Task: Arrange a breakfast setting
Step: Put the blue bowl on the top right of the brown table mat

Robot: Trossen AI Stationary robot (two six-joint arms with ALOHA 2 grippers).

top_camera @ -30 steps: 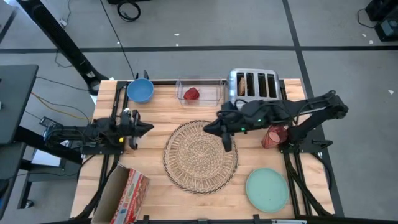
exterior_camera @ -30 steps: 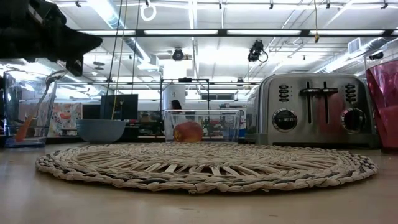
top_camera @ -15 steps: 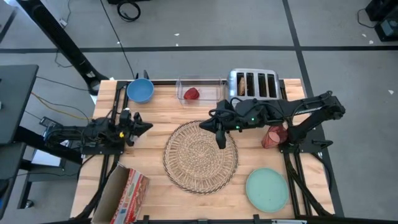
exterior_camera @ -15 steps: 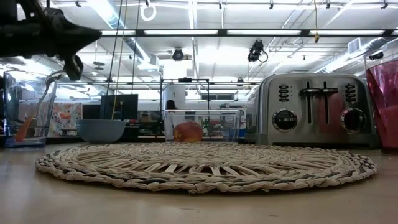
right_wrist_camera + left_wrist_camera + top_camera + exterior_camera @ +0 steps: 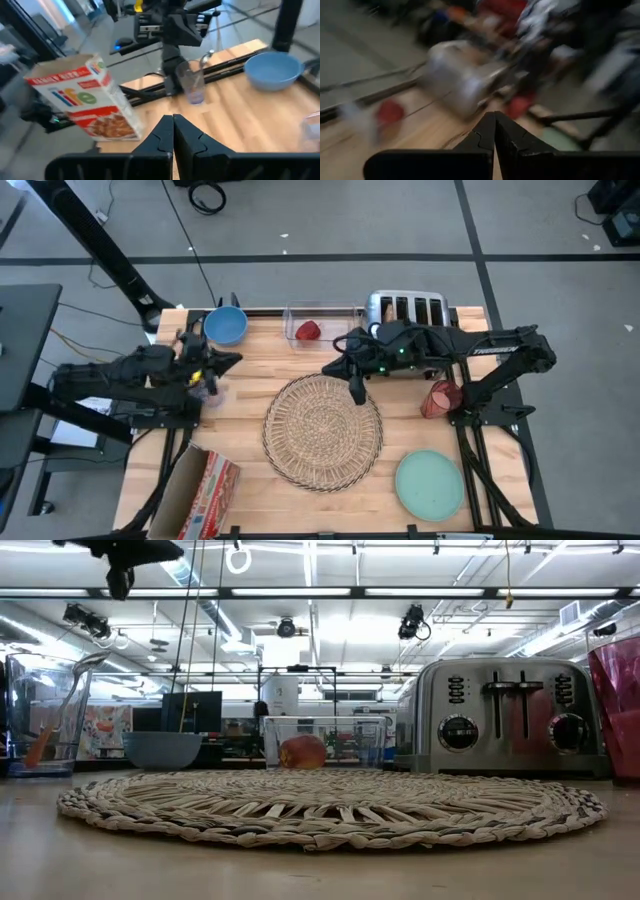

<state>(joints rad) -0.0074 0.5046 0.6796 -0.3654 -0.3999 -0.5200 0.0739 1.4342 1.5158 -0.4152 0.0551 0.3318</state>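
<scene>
While both tools hang empty, the wicker placemat (image 5: 322,428) lies bare.
Right tool (image 5: 357,393) pinched closed above its far edge; left tool (image 5: 232,360) closed near the blue bowl (image 5: 226,325).

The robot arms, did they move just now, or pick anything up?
Yes. The right tool slid from over the placemat toward the toaster at the table's far edge. The left tool swung toward the blue bowl. Both are shut and empty. The apple, pink cup and green plate stayed put.
</scene>
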